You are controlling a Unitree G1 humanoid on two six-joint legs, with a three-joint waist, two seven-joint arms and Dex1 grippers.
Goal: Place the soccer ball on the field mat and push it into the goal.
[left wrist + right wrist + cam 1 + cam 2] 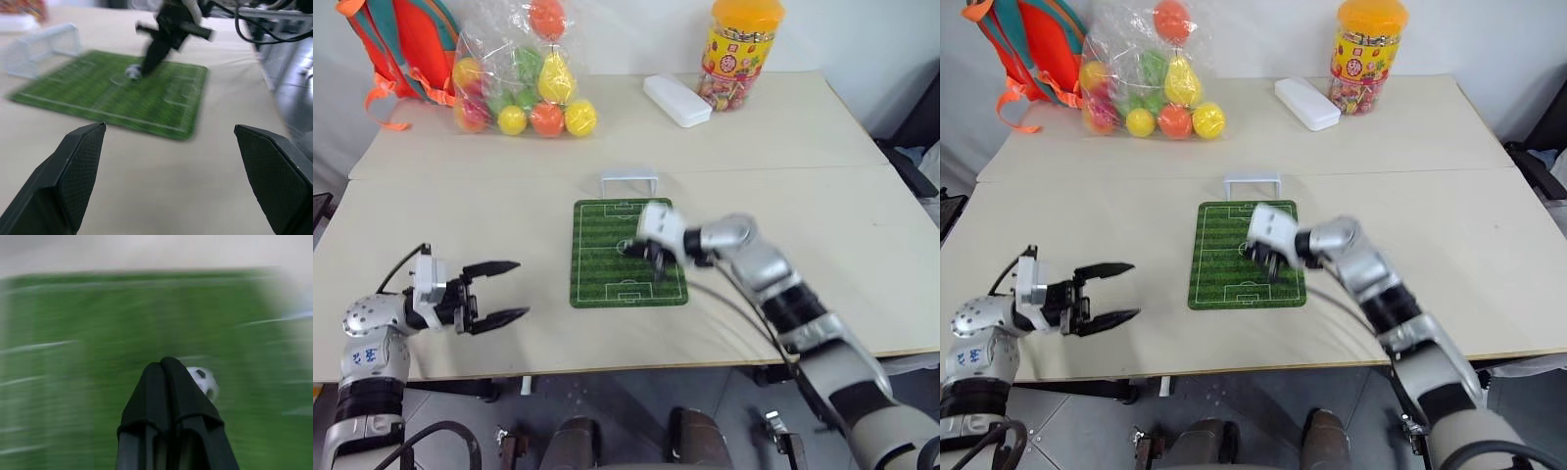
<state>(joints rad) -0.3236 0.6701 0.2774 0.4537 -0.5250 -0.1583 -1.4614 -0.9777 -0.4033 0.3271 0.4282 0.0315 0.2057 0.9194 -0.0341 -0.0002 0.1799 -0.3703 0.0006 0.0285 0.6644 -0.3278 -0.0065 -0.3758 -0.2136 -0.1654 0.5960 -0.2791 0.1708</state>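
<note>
Beige table (822, 215) spreads before us. Nearest, our left gripper (497, 292) gapes empty. Farther, our right gripper (164, 367) is clenched beside the soccer ball (204, 381) on the field mat (597, 279); beyond stands the goal (628, 182).

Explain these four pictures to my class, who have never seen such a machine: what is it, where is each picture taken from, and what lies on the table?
It is a two-armed humanoid robot. Two pictures come from cameras in its head, looking down over a table; the other two come from cameras on its wrists. On the table lie a green field mat, a white goal at the mat's far end, a bag of coloured balls, a white case and a candy jar. The right gripper, jaws shut and holding nothing, is right beside the tiny soccer ball, which is on the mat. The left gripper waits open beside the mat.
</note>
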